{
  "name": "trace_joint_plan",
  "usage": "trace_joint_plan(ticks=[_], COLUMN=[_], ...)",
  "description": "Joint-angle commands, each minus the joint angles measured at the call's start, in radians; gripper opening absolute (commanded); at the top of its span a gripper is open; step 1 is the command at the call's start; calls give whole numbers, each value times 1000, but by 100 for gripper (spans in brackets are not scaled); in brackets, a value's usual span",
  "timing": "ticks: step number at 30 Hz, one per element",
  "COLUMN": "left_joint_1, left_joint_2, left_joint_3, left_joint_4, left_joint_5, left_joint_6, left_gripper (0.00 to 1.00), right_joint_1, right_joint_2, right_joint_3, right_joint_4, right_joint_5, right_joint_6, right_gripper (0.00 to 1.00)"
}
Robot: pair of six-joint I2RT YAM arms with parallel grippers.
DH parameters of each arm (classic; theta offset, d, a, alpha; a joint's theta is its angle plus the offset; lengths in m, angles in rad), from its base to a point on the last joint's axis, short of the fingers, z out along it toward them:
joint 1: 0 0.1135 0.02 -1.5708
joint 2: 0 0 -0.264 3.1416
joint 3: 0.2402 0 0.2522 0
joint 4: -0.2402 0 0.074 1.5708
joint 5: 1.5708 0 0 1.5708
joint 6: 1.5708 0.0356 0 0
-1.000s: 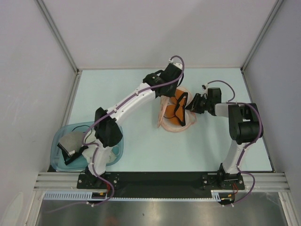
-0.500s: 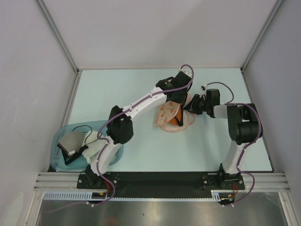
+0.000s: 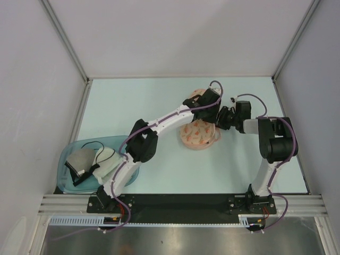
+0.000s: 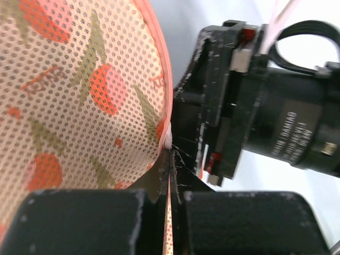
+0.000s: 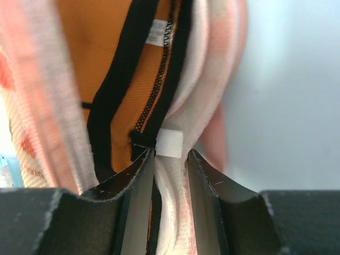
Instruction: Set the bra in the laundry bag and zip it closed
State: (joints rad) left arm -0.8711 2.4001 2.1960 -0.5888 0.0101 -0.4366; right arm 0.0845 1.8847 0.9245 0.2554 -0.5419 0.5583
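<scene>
The laundry bag [image 3: 198, 134] lies mid-table with its printed lid folded over. My left gripper [image 3: 212, 108] is shut on the thin edge of the lid; the printed mesh [image 4: 79, 106] fills the left of the left wrist view, with my left gripper [image 4: 170, 155] pinching its rim. My right gripper [image 3: 222, 118] is partly open around the bag's pale pink-white lining edge [image 5: 204, 79] by a white tab, seen in the right wrist view [image 5: 171, 155]. The orange bra [image 5: 111, 53] with black trim sits inside the bag. It is hidden in the top view.
A translucent teal tub [image 3: 66, 154] at the near left holds a white garment [image 3: 108, 159] and a grey item [image 3: 81, 161]. White walls and metal rails bound the table. The two wrists are close together, the right gripper's body [image 4: 255, 106] right beside my left fingers.
My left gripper has swung the bag's lid rightward over the bra toward the right gripper. The orange bra no longer shows from above. The right gripper has stayed put.
</scene>
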Motion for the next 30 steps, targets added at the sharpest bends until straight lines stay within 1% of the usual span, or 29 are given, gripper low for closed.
trace_joint_plan(ticks=[1,7,12,14,15,18,19,20,22,23,25,26,27,30], left_joint_1=[-5,4,18,23,23,23,24,27,32,40,49,58,63,72], left_joint_2=[59,108,125,122,117,80,56,41,10,-16,-39,-64,-73,-110], left_joint_3=[-10,-15,-27,-38,-41,-62,-67,-82,-102,-120,-139,-150,-153,-148], left_joint_4=[122,167,182,187,185,185,184,184,192,195,208,211,214,210], left_joint_5=[100,99,106,123,123,131,131,136,136,140,178,186,192,229], left_joint_6=[-57,-60,-45,-39,-37,-11,-1,4,9,12,15,15,21,32], left_gripper=[0,0,0,0,0,0,2,10,21,32,40,48,50,52], right_joint_1=[-11,-15,-26,-28,-26,-29,-29,-29,-29,-29,-28,-25,-25,-19], right_joint_2=[-61,-150,-277,-308,-321,-341,-349,-360,-395,-407,-450,-464,-479,-530], right_joint_3=[-6,-13,-41,-47,-50,-64,-70,-79,-108,-118,-148,-157,-167,-188], right_joint_4=[-45,-159,-242,-248,-246,-246,-246,-249,-249,-249,-249,-280,-284,-309], right_joint_5=[-3,66,160,155,130,85,83,85,89,91,92,94,95,103], right_joint_6=[-3,-44,-74,-83,-86,-81,-81,-83,-86,-84,-80,-83,-83,-89], right_gripper=[40,47,54,56,59,60,60,61,61,61,61,61,62,62])
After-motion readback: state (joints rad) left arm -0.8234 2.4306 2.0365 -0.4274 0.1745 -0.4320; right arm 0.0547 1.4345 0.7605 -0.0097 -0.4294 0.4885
